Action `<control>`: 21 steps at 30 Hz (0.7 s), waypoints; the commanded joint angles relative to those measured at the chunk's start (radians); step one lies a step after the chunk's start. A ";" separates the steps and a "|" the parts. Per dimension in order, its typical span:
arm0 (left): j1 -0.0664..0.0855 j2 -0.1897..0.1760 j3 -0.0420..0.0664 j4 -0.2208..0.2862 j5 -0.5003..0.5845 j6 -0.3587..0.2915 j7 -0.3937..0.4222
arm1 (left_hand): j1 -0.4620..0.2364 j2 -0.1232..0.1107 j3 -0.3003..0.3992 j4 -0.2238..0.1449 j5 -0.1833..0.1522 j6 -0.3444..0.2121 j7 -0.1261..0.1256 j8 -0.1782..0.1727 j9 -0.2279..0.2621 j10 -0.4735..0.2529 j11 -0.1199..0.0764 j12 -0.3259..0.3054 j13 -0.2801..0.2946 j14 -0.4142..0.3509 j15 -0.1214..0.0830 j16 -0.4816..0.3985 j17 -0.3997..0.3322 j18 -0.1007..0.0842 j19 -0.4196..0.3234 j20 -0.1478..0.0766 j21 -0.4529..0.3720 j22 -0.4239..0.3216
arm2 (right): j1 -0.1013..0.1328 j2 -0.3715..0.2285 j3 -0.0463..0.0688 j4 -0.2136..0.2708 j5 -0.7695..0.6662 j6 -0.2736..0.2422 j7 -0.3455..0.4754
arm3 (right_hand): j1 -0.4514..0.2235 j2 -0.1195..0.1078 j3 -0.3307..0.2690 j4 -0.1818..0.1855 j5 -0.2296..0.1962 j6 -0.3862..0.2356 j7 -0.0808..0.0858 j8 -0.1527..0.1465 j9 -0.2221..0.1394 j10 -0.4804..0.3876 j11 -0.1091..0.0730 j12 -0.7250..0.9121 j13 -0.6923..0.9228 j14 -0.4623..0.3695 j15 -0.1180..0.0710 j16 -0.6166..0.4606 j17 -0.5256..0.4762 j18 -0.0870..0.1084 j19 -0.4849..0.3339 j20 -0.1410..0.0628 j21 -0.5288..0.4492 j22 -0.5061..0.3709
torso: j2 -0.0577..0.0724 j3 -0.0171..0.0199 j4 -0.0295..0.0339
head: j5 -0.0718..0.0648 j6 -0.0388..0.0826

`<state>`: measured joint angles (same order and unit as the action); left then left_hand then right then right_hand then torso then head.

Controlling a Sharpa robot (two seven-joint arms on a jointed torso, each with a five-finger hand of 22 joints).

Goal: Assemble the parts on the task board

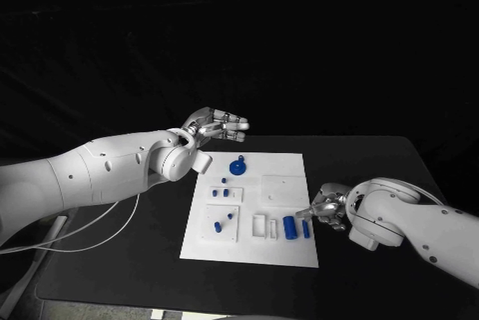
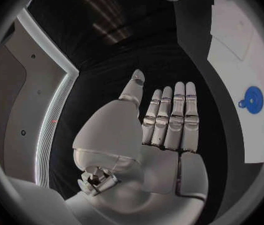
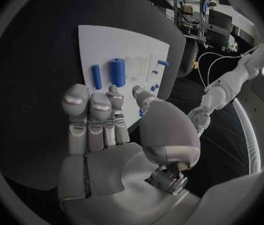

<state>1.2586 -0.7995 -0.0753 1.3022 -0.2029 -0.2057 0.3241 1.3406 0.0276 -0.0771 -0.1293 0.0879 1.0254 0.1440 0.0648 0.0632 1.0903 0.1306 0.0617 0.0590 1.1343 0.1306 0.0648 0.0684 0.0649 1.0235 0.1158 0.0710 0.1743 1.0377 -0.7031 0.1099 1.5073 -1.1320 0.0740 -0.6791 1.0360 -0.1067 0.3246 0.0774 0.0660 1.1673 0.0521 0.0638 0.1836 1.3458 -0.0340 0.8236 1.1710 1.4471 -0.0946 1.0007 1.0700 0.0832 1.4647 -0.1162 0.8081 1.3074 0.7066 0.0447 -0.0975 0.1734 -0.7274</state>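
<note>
The right hand (image 1: 327,208) holds nothing, its fingers (image 3: 89,116) loosely spread just beside the right edge of the task board (image 1: 284,169), near a thick blue cylinder (image 1: 289,227) and a thinner blue pin (image 1: 305,228) lying by the board's near right corner. The left hand (image 1: 218,125) is released too, fingers (image 2: 176,116) straight and together, held off the board's far left corner. A round blue part (image 1: 239,167) lies near the board's far edge.
</note>
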 commanded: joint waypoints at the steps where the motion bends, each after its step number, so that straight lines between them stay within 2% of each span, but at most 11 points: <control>1: 0.000 0.001 0.001 0.004 0.000 0.035 0.030 | -0.004 -0.003 0.000 0.007 0.000 0.000 -0.008 -0.001 0.001 0.010 0.000 0.000 0.001 -0.006 -0.001 -0.004 0.001 -0.011 -0.008 0.001 0.002 -0.002 | 0.002 0.017 -0.008 -0.017 0.002 0.028 -0.044 | -0.003 -0.007 0.001 0.005 -0.002 0.001 0.004 0.000 -0.001 0.008 0.000 0.006 0.008 0.007 0.000 -0.004 0.004 -0.018 0.033 0.002 0.009 0.105 | 0.002 0.0002 0.0033 | -0.009 -0.002; 10: 0.000 0.001 0.001 0.004 -0.006 0.049 0.031 | -0.013 -0.011 -0.005 0.010 -0.001 -0.004 -0.007 -0.001 0.001 0.008 0.001 0.000 0.001 -0.005 -0.001 -0.003 0.001 -0.013 -0.008 0.000 0.005 -0.010 | 0.002 0.054 -0.031 -0.054 -0.019 0.027 -0.039 | 0.001 -0.019 0.000 0.005 -0.003 -0.010 0.007 -0.001 -0.003 0.004 0.002 0.001 0.014 0.008 0.001 -0.006 0.008 -0.017 0.030 0.003 0.011 0.105 | 0.001 0.0012 0.0010 | -0.004 -0.009; 13: 0.000 0.002 0.001 0.004 -0.009 0.060 0.032 | -0.031 -0.038 0.000 0.032 -0.016 -0.007 -0.007 0.000 0.001 0.004 0.002 0.000 0.001 -0.007 0.000 -0.003 0.002 -0.014 -0.008 0.001 0.006 -0.019 | 0.002 0.067 -0.042 -0.062 -0.031 0.025 -0.037 | 0.003 -0.027 -0.001 0.008 -0.006 -0.019 0.010 -0.001 -0.005 0.002 0.004 -0.004 0.015 0.008 0.002 -0.008 0.010 -0.016 0.029 0.005 0.011 0.105 | 0.001 0.0010 0.0007 | -0.002 -0.012; 15: 0.000 0.003 0.001 0.003 -0.012 0.065 0.031 | -0.047 -0.059 -0.013 0.047 -0.005 -0.012 -0.006 0.000 0.001 0.001 0.003 0.000 0.001 -0.009 0.001 -0.003 0.002 -0.014 -0.010 0.002 0.006 -0.023 | 0.002 0.076 -0.051 -0.068 -0.039 0.024 -0.036 | 0.006 -0.035 0.001 0.015 -0.007 -0.025 0.012 -0.001 -0.007 0.001 0.005 -0.007 0.016 0.008 0.003 -0.011 0.011 -0.016 0.029 0.006 0.010 0.104 | 0.002 0.0002 0.0018 | -0.001 -0.013; 17: 0.000 0.004 0.001 0.003 -0.016 0.068 0.030 | -0.046 -0.067 -0.025 0.066 -0.010 -0.016 -0.006 0.000 0.001 -0.001 0.003 0.000 0.001 -0.012 0.002 -0.003 0.002 -0.015 -0.013 0.003 0.006 -0.029 | 0.002 0.086 -0.059 -0.076 -0.050 0.024 -0.035 | 0.005 -0.039 0.000 0.019 -0.007 -0.030 0.013 -0.001 -0.008 -0.001 0.006 -0.011 0.015 0.007 0.004 -0.013 0.011 -0.015 0.028 0.006 0.009 0.104 | 0.001 -0.0003 0.0022 | 0.001 -0.015; 21: 0.000 0.006 0.001 0.003 -0.023 0.071 0.028 | -0.045 -0.077 -0.030 0.086 -0.021 -0.020 -0.007 0.000 0.001 0.019 0.000 0.000 0.001 -0.016 0.002 -0.003 0.001 -0.039 -0.071 0.005 0.005 -0.045 | 0.002 0.103 -0.070 -0.092 -0.064 0.026 -0.035 | 0.007 -0.048 0.001 0.025 -0.008 -0.037 0.015 0.000 -0.008 -0.004 0.007 -0.016 0.014 0.008 0.005 -0.015 0.013 -0.014 0.027 0.007 0.008 0.104 | 0.001 0.0004 0.0017 | 0.003 -0.019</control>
<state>1.2584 -0.7964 -0.0754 1.3029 -0.2122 -0.1612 0.3376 1.2958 -0.0408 -0.1076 -0.0490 0.0688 1.0126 0.1353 0.0648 0.0632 1.1045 0.1307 0.0617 0.0590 1.1236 0.1340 0.0649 0.0691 0.0378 0.9570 0.1208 0.0710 0.1300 1.0400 -0.6026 0.0397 1.4192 -1.1623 0.0826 -0.6946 1.0439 -0.1491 0.3259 0.0953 0.0620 1.1383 0.0664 0.0638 0.1766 1.3433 -0.0316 0.8128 1.1855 1.4504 -0.0911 0.9922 1.0822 0.0838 1.4648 -0.1160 0.8135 1.3073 0.7078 0.0453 -0.0958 0.1752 -0.7443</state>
